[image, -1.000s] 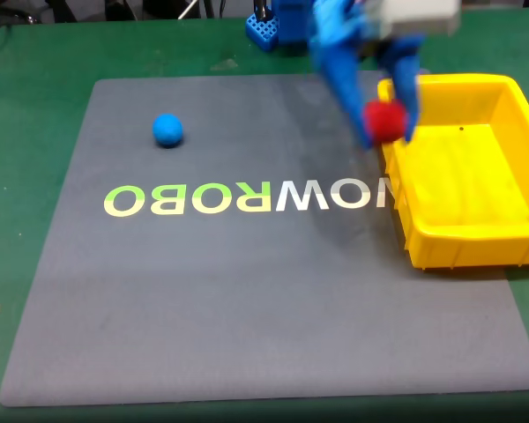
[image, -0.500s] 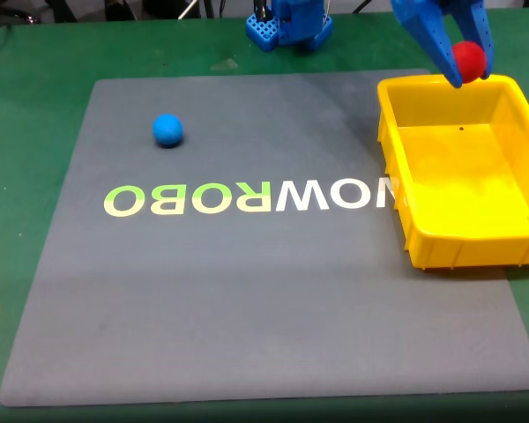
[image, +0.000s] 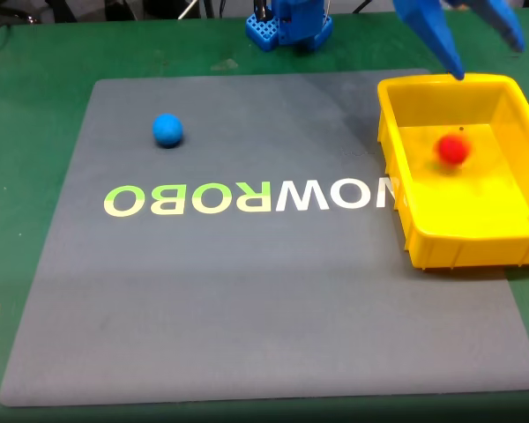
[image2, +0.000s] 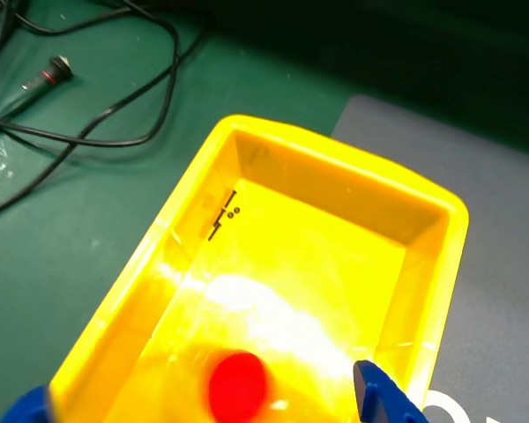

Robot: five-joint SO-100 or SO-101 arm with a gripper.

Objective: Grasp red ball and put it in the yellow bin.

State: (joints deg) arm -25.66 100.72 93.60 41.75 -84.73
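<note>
Blue gripper (image: 485, 57) hangs above the far end of the yellow bin (image: 397, 203) with its two fingers spread apart and nothing between them. To finish this step well, I think the arm should rise straight up and away, so that a finger does not catch the rim or push the bin. In the fixed view the red ball (image: 452, 149) is inside the bin, below the gripper and not touching it, and looks a little blurred. In the wrist view the red ball (image2: 237, 384) is on the bin floor between the two fingertips.
</note>
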